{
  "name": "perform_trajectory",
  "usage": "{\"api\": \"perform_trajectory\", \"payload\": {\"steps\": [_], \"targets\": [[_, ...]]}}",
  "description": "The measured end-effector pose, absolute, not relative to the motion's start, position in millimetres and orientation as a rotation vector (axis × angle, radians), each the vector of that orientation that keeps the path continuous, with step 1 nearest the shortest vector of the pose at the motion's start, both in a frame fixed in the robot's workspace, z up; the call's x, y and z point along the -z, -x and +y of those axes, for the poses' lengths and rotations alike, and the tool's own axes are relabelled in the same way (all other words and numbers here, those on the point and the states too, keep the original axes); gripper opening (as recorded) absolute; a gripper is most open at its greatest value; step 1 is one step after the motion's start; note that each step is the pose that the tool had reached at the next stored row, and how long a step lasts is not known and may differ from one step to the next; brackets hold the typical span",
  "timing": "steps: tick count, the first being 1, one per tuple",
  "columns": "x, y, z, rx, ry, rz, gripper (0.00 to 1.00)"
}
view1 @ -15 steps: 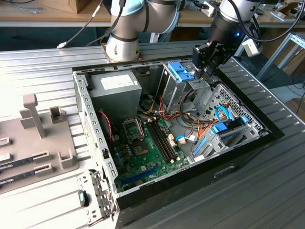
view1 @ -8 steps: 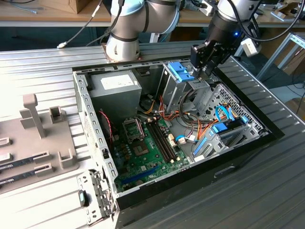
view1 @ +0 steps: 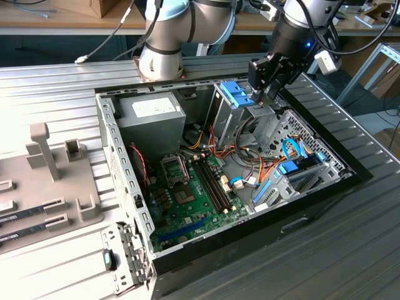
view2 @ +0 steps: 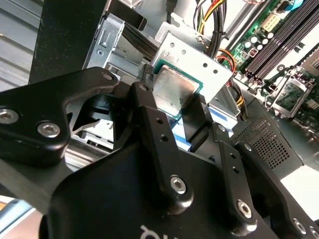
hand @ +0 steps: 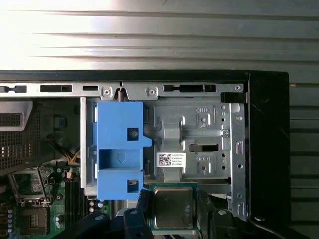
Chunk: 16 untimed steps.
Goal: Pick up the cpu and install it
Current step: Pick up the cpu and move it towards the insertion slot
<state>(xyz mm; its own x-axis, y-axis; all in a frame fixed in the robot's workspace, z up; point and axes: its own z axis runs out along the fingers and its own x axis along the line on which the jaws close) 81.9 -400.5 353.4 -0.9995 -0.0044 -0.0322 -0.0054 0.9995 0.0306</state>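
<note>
the cpu (view2: 173, 92) is off the board and up in the air, silvery top facing the camera with its thin green rim showing in both wrist views (hand: 173, 206). the gripper (view2: 174, 89) is closed on it, one black finger (view2: 199, 117) pressed to each of two opposite edges. the chip looks level between the fingers in the first wrist view.

in the exterior view the gripper (view1: 262, 94) hangs over the metal drive cage (hand: 199, 134), at the corner of the open computer case (view1: 250, 234) toward the exterior view's right, on the edge that runs past the arm's base. just beside the cpu in the first wrist view is the blue plastic bracket (hand: 119, 144) fixed to that cage.

the motherboard (view1: 194, 200) lies flat on the case floor. its cpu socket (view1: 175, 169) sits near the power supply (view1: 150, 115), well apart from the chip i am holding.

for writing: a white sticker (hand: 171, 160) on the cage carries a square code and small print i cannot make out. the power supply has a pale label on top, also unreadable to me. a white mark on the gripper body in the second wrist view is cut off, so i cannot tell what it says.

outside the case, a grey fixture (view1: 56, 175) rests on the ribbed metal tabletop (view1: 50, 87) toward the exterior view's left.
</note>
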Motion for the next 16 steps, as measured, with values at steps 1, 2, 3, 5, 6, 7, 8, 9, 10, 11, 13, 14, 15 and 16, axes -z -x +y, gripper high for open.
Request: {"api": "perform_trajectory", "payload": {"steps": [1,2,3,5,6,7,8,9,10,11,13,14,15,16], "targets": [[-353.4,-81.3,-400.6,-0.048,0.008,3.109,0.47],[-353.4,-80.8,-400.7,-0.048,0.008,3.109,0.47],[-353.4,-80.3,-400.8,-0.048,0.008,3.109,0.47],[-353.4,-79.4,-400.9,-0.048,0.008,3.109,0.47],[-353.4,-79.0,-401.0,-0.048,0.008,3.109,0.47],[-353.4,-78.5,-401.1,-0.048,0.008,3.109,0.47],[-353.4,-78.2,-401.1,-0.048,0.008,3.109,0.47],[-353.4,-77.8,-401.2,-0.048,0.008,3.109,0.47],[-353.4,-77.5,-401.3,-0.048,0.008,3.109,0.47],[-353.4,-77.2,-401.3,-0.048,0.008,3.109,0.47],[-353.4,-76.7,-401.4,-0.048,0.008,3.109,0.47],[-353.3,-76.4,-401.4,-0.048,0.008,3.109,0.47],[-353.3,-76.1,-401.5,-0.048,0.008,3.109,0.47],[-353.3,-75.8,-401.6,-0.048,0.008,3.109,0.47]]}}
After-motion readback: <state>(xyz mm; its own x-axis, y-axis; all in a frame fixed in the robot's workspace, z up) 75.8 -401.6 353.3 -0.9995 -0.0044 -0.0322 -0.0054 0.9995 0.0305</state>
